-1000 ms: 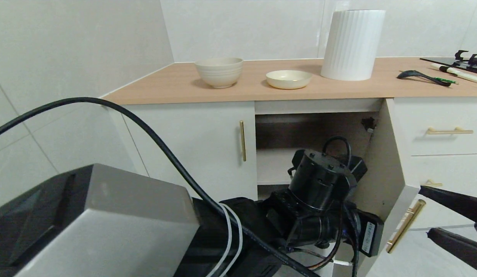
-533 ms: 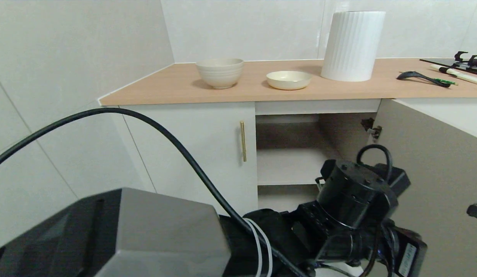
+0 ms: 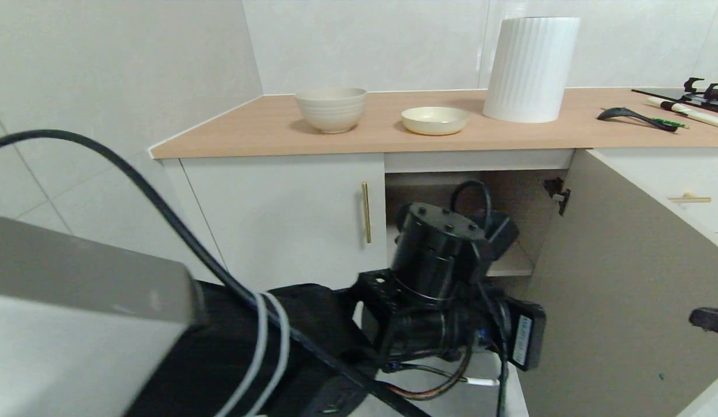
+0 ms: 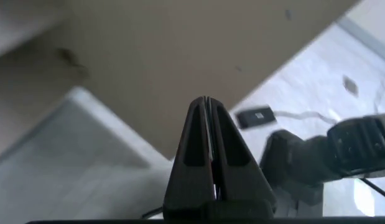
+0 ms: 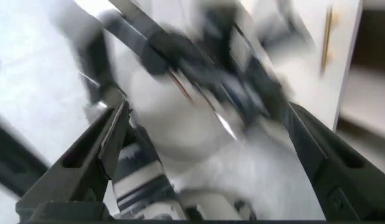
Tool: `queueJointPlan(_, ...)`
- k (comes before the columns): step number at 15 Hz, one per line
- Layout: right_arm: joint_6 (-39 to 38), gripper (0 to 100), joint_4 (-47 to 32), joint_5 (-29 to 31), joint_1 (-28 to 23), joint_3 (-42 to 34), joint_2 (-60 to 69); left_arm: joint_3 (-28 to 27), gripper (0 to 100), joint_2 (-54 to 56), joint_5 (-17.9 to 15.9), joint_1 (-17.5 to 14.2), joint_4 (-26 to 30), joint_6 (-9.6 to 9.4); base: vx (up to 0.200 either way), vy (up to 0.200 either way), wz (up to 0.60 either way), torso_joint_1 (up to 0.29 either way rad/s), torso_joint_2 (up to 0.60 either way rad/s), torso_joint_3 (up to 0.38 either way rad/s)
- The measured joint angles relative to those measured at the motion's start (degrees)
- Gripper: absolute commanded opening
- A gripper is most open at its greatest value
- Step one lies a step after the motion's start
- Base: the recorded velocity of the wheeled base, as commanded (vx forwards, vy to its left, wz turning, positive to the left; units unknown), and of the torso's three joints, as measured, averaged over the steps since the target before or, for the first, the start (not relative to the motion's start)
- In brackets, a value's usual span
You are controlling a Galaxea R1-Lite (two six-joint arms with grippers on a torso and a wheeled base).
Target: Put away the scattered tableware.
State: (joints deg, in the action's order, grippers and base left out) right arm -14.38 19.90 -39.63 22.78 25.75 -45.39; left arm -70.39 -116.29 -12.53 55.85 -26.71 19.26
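A beige ribbed bowl [image 3: 331,109] and a shallow cream dish [image 3: 434,120] stand on the wooden counter [image 3: 254,130]. A black spoon [image 3: 637,116] and a white-handled utensil [image 3: 689,112] lie at the counter's far right. Under the dish the cabinet [image 3: 451,191] stands open, its door [image 3: 619,278] swung out to the right. My left arm's wrist [image 3: 440,266] hangs in front of that opening. The left gripper [image 4: 206,109] is shut with nothing in it. My right gripper [image 5: 211,130] is open and holds nothing; one of its fingers [image 3: 709,319] shows low beside the door.
A tall white ribbed container [image 3: 531,68] stands behind the dish. The left cabinet door [image 3: 283,220] is closed, with a brass handle [image 3: 365,212]. Drawers [image 3: 689,191] lie behind the open door. A tiled wall [image 3: 104,87] bounds the left side.
The cabinet door has swung much wider open. My left wrist went right, then back up and left in front of the opening. The right gripper has moved toward the picture's right edge.
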Motion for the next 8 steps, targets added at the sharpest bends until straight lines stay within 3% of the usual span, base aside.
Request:
queueJointPlan(5, 0.4, 100, 0.2, 2.1, 0.8, 5.3, -10.8, 15.0, 0, 14.9, 0.2, -11.5, -3.5, -0.16, 0.0, 0.0, 0.0, 0.0, 0.0, 0.0)
queueJointPlan(6, 1.1, 100, 0.2, 5.4, 1.7, 7.1, -14.1, 18.3, 0, 17.4, 0.2, -14.4, -4.5, -0.6, 0.0, 0.0, 0.0, 0.0, 0.0, 0.0)
queueJointPlan(8, 3.4, 100, 0.3, 19.5, 6.5, 11.0, -21.2, 24.6, 0, 21.6, 0.2, -20.5, -6.8, -2.32, 0.0, 0.0, 0.0, 0.0, 0.0, 0.0)
